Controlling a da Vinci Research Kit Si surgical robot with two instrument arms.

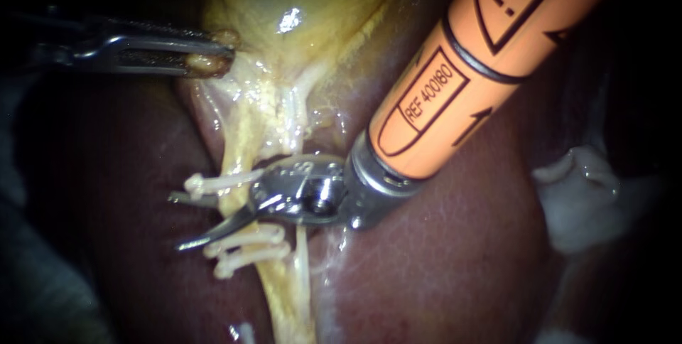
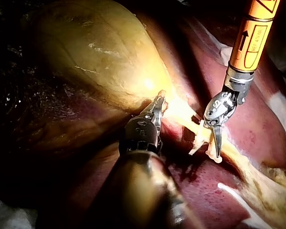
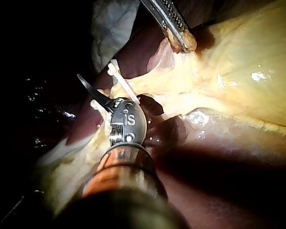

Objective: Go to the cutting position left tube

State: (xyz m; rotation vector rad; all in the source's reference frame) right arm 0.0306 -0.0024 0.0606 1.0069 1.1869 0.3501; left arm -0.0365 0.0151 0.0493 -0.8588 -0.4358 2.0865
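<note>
At the far left, the left instrument (image 1: 213, 56) is seen with its hand pinched on a fold of tissue at the neck of the gallbladder (image 1: 298, 3), and the strands below appear to be held taut by it. If that pinch slips, the strands would slacken and the cutting line would shift. If it is pulled harder, the thin tissue could be torn.

Just below, the left tube (image 1: 236, 152) runs down from the gallbladder and is crossed by one clip (image 1: 213, 183) above and two clips (image 1: 249, 239) below. The stretch between them is judged to be where the cut belongs.

The right instrument (image 1: 177, 222), entering from the upper right, is already placed at that stretch. Its hand is spread, with one curved blade on each side of the left tube, and nothing is gripped. The margin is narrow, so a small drift along the tube could bring a blade onto a clip. The clip might then be knocked loose, or the stump might be left too short to hold it. The far blade is partly hidden behind the tube, so what lies at its tip cannot be told.

Further right, the thin right tube (image 1: 302, 259) passes just under the hinge of the blades. It could be caught if the blades are pushed too deep. The liver (image 1: 440, 259) beneath could be nicked in the same way.
</note>
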